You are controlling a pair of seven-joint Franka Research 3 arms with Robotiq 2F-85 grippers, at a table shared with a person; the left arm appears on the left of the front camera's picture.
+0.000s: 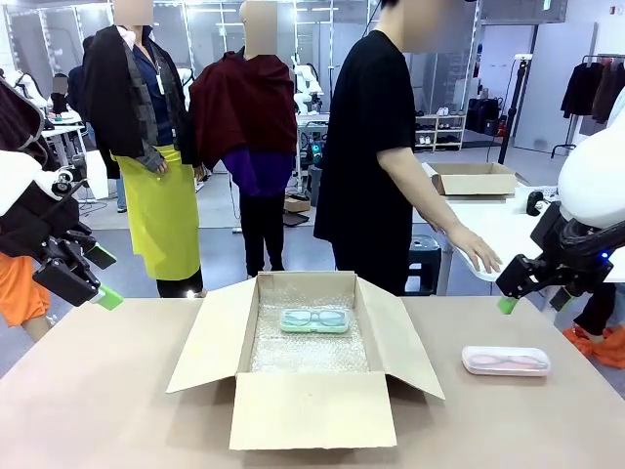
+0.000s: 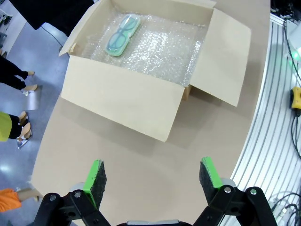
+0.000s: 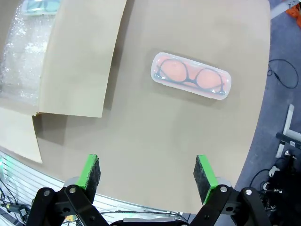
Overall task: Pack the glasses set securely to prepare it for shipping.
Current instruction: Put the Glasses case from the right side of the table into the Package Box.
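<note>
Mint-green flat rounded glasses case (image 1: 315, 319) lies on clear bubble wrap (image 1: 303, 354) inside the open cardboard box (image 1: 293, 415); the pinkish-red flat case (image 1: 506, 361) sits on the tan worktop (image 1: 98, 391) to the box's right. Left wrist view: left pincer (image 2: 153, 176) gapes wide, empty, before the box. Right wrist view: right pincer (image 3: 146, 172) spread wide, empty, near the pinkish-red case.

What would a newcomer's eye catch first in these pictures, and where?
An open cardboard box sits in the middle of the table, lined with bubble wrap, with the mint green case inside near its far wall. The pinkish-red case lies outside on the table, right of the box. The left tool and right tool hang open at either side.
</note>
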